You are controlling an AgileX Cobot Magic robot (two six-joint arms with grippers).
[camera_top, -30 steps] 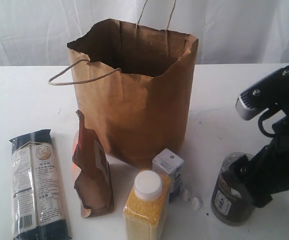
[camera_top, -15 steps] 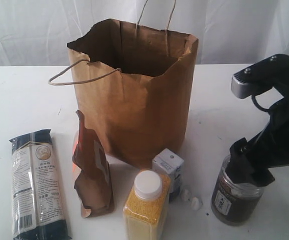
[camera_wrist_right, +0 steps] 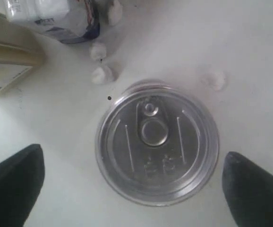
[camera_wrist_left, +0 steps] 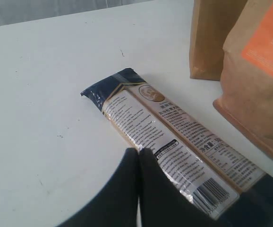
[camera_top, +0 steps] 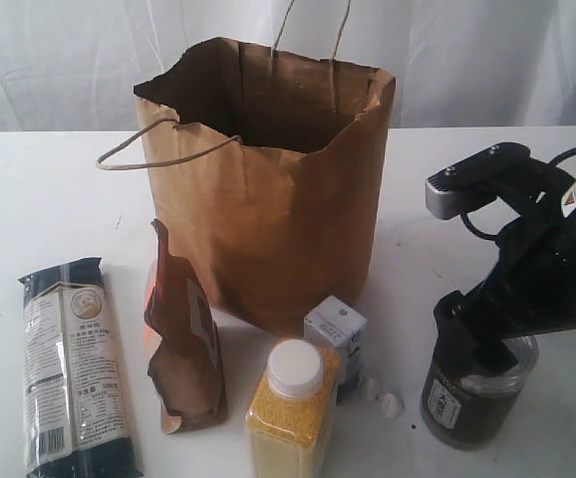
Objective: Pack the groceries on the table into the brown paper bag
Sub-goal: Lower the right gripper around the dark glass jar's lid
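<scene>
We see the right gripper (camera_wrist_right: 135,182) pointing down over the can (camera_top: 462,403) at the near right of the table (camera_top: 49,189), its jaws spread wide either side of the lid and gripping nothing. The left gripper (camera_wrist_left: 137,157), clenched empty, hovers short of the noodle packet (camera_wrist_left: 174,137), near left of the bag (camera_top: 268,199).

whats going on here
A two-armed robot is packing groceries into the brown paper bag. The right claw hangs open over the clear pull-tab can, a finger on each side, not gripping it. The left claw is shut short of the noodle packet, holding nothing. Both items sit on the table.
</scene>
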